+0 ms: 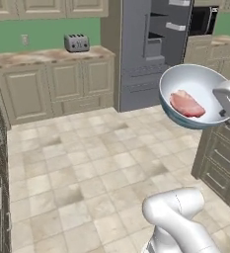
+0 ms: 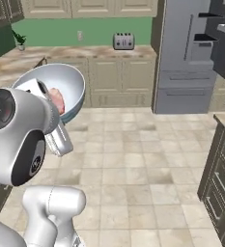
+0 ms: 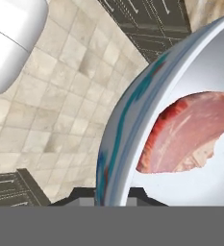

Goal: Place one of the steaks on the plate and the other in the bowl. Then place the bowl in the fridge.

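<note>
Blue-rimmed bowl (image 1: 195,96) (steak (image 1: 186,104) inside) midair

One bowl (image 1: 195,79), one steak (image 1: 186,104), one fridge (image 1: 151,49), one toaster (image 1: 77,43)

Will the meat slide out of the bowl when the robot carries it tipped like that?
Maybe. The bowl is held tilted by its rim in the gripper, and its white inside looks smooth, so the steak could slip. Raw meat looks soft and floppy, so it probably clings rather than rolls.
</note>
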You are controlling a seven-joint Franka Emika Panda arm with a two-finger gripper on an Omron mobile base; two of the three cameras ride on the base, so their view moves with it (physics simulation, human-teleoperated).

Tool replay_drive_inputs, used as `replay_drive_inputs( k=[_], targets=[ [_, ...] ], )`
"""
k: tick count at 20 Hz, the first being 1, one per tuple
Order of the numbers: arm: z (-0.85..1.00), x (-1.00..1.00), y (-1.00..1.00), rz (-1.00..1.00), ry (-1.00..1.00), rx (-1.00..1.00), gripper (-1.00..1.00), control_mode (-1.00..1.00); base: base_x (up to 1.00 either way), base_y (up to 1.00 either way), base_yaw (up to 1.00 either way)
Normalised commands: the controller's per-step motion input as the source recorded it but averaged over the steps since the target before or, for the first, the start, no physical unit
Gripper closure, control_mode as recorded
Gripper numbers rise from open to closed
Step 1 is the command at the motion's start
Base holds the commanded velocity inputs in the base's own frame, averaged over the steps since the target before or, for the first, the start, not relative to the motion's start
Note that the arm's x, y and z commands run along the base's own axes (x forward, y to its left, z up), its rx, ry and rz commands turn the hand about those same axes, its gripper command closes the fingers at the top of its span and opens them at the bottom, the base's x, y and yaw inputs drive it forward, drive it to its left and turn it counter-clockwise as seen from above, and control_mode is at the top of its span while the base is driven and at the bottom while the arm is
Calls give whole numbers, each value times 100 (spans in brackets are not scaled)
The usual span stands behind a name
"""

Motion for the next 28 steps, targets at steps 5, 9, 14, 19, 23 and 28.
replay_drive_inputs(
  k=[5, 9, 14, 19, 23, 28],
  targets=[
    [0, 0, 0, 0, 0, 0, 100, 100, 100, -83, 0],
    [0, 0, 0, 0, 0, 0, 100, 100, 100, -79, 0],
    [0, 0, 0, 0, 0, 0, 100, 100, 100, 79, -19],
    [0, 0, 0, 0, 0, 0, 100, 100, 100, 88, -21],
    [0, 0, 0, 0, 0, 0, 100, 100, 100, -8, -16],
    [0, 0, 0, 0, 0, 0, 100, 100, 100, -20, -30]
  ],
)
